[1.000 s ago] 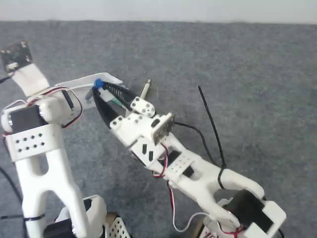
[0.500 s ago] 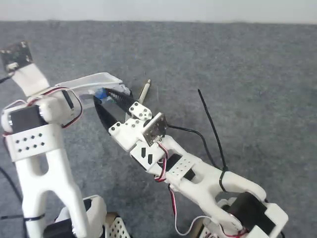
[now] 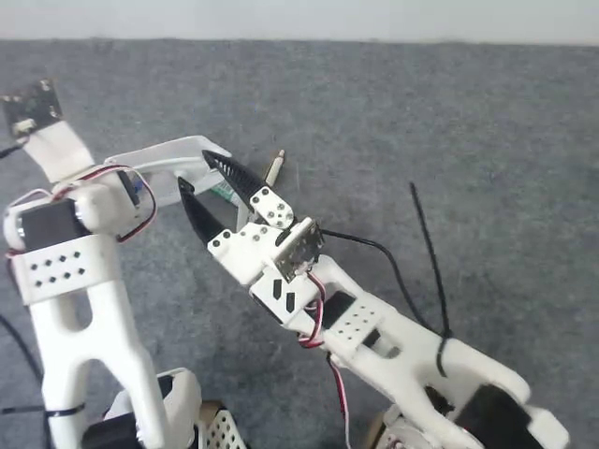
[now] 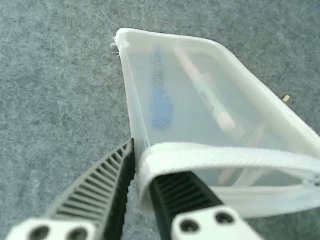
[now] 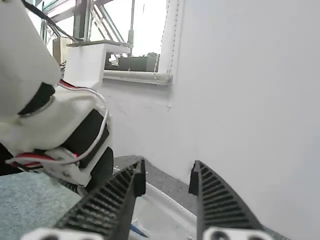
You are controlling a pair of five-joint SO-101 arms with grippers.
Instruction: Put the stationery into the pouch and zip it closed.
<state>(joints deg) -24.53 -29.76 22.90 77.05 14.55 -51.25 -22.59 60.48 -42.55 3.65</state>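
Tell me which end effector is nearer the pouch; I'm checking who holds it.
Left. The left end effector grips the pouch by its rim; the right end effector is open, close beside it.

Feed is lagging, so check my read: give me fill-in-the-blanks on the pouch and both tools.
The pouch holds a ___ pen and a pink pen.
The ___ tool grips the pouch's edge.
The right tool is ___.
Missing: blue; left; open.
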